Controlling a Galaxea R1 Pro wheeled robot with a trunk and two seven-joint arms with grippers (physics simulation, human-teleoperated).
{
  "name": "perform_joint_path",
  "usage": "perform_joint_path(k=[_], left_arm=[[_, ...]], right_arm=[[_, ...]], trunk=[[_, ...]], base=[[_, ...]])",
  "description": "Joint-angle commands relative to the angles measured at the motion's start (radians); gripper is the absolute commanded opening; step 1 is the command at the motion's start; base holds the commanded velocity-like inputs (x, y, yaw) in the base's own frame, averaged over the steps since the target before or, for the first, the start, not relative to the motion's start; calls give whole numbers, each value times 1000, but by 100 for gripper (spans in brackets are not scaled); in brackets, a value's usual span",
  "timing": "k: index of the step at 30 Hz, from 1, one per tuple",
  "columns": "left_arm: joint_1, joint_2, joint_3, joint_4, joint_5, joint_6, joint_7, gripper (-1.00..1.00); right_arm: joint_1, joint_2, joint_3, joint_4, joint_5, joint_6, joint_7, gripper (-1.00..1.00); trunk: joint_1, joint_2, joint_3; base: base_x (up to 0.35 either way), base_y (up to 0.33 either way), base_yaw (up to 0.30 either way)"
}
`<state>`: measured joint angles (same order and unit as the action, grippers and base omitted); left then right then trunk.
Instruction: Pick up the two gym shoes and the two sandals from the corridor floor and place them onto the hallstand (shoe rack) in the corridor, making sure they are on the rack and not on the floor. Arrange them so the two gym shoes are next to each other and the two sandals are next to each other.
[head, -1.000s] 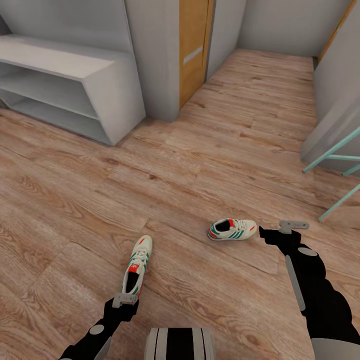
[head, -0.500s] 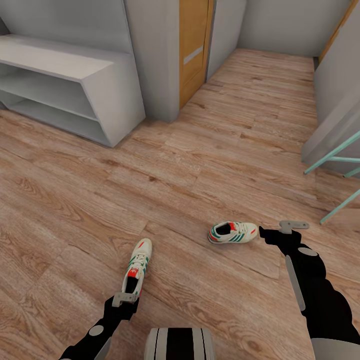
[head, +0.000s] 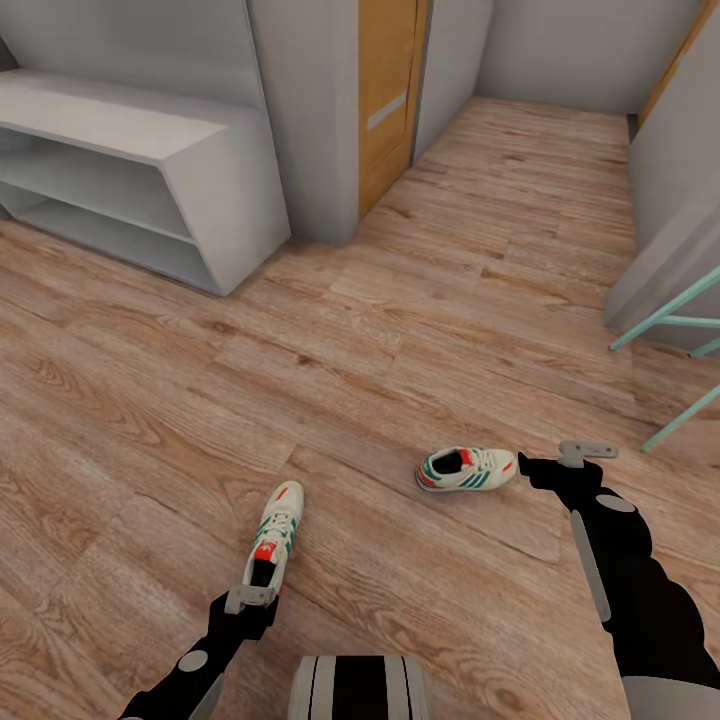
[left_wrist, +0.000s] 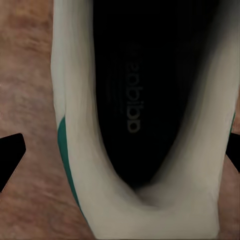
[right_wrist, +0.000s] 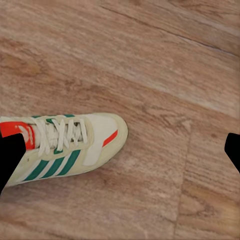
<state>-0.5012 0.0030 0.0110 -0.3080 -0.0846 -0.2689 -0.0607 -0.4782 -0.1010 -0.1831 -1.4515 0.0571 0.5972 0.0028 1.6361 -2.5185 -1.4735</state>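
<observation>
Currently I count two gym shoes on the corridor floor (head: 400, 330): one (head: 272, 533) directly under my left gripper (left_wrist: 120, 152), whose fingers stand wide either side of the heel, one (head: 466, 468) beside my right gripper (right_wrist: 120, 150), also spread wide. Insole print reads "adidas". One hallstand (head: 140, 180) stands far left.

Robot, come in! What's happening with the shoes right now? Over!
Left gripper open over near shoe's heel. Right gripper open beside other shoe. Both shoes on floor. Rack ahead, nothing between.
</observation>
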Motion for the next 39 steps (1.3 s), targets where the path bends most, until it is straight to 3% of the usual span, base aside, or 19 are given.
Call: perform_joint_path(k=[1, 9, 10, 22, 34, 39], left_arm=[[0, 0, 2, 0, -9, -4, -1, 100], [1, 1, 3, 0, -8, -5, -1, 100], [1, 0, 3, 0, -8, -5, -1, -100], [0, 1, 5, 0, -7, -4, 0, -100], [5, 3, 42, 0, -7, -7, -1, -100], [4, 3, 40, -2, -9, -3, 1, -100]], right_arm=[[0, 0, 1, -1, 6, 6, 0, 100], [0, 0, 1, -1, 6, 6, 0, 100], [0, 0, 1, -1, 6, 6, 0, 100], [0, 0, 1, 0, 6, 6, 0, 100], [0, 0, 1, 0, 6, 6, 0, 100], [0, -1, 1, 0, 9, 6, -1, 100]], trunk=[[0, 0, -1], [0, 0, -1], [0, 0, -1], [0, 0, -1], [0, 0, -1], [-2, 1, 19]], base=[[34, 0, 0], [11, 0, 0], [2, 0, 0], [0, 0, 0], [0, 0, 0], [0, 0, 0]])
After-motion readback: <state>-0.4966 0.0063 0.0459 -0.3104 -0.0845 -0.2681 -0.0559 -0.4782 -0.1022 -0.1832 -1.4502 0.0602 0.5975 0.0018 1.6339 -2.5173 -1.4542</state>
